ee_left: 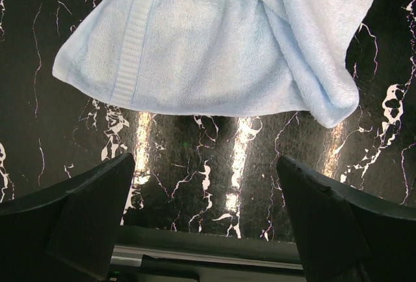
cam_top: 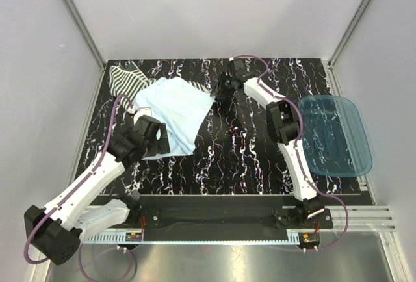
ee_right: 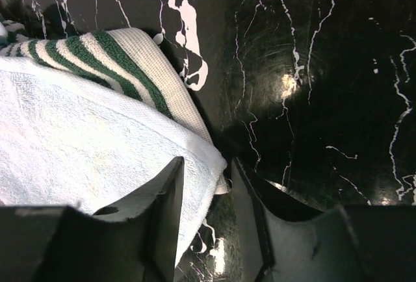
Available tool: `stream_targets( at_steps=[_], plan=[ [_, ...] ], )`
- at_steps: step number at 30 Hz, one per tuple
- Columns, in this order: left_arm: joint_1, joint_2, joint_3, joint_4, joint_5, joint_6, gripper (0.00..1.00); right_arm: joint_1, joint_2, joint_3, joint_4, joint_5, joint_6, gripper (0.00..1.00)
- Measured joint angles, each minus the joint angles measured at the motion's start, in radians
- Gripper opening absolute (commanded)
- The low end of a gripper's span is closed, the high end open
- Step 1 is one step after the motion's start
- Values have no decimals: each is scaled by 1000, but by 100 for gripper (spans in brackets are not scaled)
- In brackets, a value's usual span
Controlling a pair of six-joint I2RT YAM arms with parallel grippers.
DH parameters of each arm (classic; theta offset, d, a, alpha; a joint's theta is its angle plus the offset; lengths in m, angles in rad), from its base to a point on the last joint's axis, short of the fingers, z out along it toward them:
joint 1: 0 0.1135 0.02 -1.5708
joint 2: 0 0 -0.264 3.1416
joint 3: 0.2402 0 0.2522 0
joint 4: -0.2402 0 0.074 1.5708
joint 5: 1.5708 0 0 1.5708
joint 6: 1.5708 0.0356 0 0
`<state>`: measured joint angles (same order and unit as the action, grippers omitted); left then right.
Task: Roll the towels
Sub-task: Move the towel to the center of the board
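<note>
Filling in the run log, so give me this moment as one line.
left gripper open, at pale blue towel near edge | right gripper narrow around its far corner, grip unclear | striped towel partly beneath

Fluffy, matt terry on the pale blue cloth towel [ee_left: 208, 48], tighter ribbed weave on the green-and-white striped cloth towel [ee_right: 123, 61]. Super glossy black marble-look desk [ee_left: 195, 145], smooth translucent blue plastic tray [cam_top: 335, 136].

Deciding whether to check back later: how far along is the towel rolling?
Nothing is rolled yet. The pale blue towel lies loosely spread, partly over the striped towel. The right gripper is closing on a corner of the blue one; the left gripper hangs open by its near edge. Both rolls remain.
</note>
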<state>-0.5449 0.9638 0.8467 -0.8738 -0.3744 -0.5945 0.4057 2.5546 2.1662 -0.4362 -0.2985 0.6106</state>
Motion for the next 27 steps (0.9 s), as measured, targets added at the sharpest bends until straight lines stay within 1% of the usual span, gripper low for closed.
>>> stream_targets(
  at_steps=[2, 3, 6, 8, 11, 13, 14, 15, 27],
  plan=[
    [0, 0, 0, 0, 0, 0, 99, 0, 3, 0, 2, -2, 2, 39],
    [0, 0, 0, 0, 0, 0, 98, 0, 5, 0, 3, -2, 5, 35],
    [0, 0, 0, 0, 0, 0, 99, 0, 8, 0, 6, 0, 7, 30],
    [0, 0, 0, 0, 0, 0, 99, 0, 9, 0, 6, 3, 8, 24],
    [0, 0, 0, 0, 0, 0, 98, 0, 11, 0, 5, 11, 8, 18],
    [0, 0, 0, 0, 0, 0, 98, 0, 11, 0, 5, 19, 7, 11],
    [0, 1, 0, 0, 0, 0, 98, -1, 11, 0, 5, 21, 6, 4],
    [0, 2, 0, 0, 0, 0, 98, -2, 11, 0, 5, 24, 4, 1],
    [1, 10, 0, 0, 0, -3, 98, -8, -2, 8, -31, 29, -26, 0]
  ],
)
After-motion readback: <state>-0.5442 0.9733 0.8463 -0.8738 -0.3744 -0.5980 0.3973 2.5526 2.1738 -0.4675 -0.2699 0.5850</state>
